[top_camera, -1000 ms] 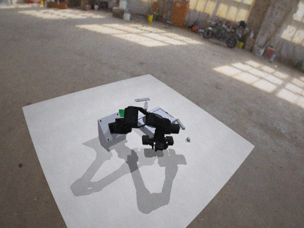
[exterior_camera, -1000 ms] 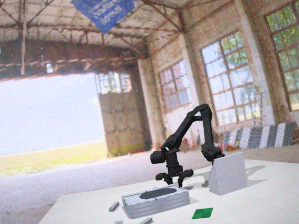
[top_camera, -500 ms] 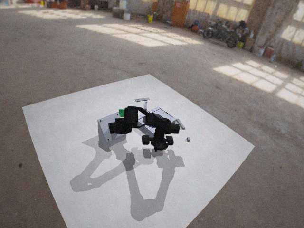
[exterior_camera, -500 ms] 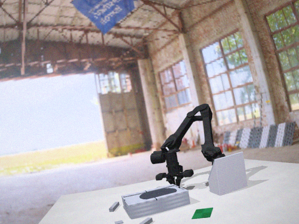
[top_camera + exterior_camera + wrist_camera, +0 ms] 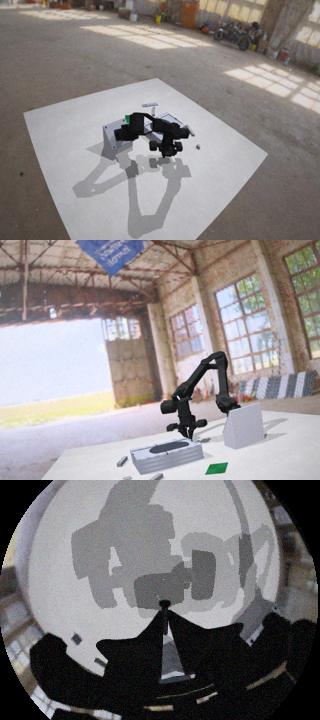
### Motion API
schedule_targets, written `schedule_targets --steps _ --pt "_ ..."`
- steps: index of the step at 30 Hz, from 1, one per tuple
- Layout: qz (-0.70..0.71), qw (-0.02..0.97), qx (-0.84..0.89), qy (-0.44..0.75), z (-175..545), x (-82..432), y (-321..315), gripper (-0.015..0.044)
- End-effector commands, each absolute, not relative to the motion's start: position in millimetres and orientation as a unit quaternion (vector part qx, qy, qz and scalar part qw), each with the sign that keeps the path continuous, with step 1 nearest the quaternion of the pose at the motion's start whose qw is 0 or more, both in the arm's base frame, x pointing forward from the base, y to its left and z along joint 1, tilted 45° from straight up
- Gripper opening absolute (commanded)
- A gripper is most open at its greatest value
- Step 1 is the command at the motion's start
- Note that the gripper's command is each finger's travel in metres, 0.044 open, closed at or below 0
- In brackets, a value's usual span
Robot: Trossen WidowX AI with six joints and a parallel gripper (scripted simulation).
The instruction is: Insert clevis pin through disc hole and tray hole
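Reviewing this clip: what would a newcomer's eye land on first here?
Probably the black arm, arched over the white table, its forked shadow spreading across the top. Next, the dark disc lying in the grey tray, in front of the arm in the exterior view. In the wrist view, the small dark pin draws the gaze, pinched between the pincer's tips.

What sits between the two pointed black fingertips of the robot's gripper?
A thin, dark metal pin with a wider head: the gripper has it pinched there, as the wrist view shows.
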State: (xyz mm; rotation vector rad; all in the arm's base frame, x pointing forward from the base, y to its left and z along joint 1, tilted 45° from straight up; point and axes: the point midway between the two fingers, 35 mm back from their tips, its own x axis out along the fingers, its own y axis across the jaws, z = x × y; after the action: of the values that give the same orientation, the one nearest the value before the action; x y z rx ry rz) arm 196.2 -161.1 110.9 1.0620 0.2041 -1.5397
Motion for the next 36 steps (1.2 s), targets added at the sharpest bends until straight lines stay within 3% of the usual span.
schedule_targets --steps 1,14,36 --pt "-0.659 0.591 0.458 0.082 122 196 -153 0.0000" --pt "-0.660 0.590 0.458 0.083 153 191 -122 0.0000" --pt "-0.660 0.582 0.469 0.071 141 196 -127 0.0000"
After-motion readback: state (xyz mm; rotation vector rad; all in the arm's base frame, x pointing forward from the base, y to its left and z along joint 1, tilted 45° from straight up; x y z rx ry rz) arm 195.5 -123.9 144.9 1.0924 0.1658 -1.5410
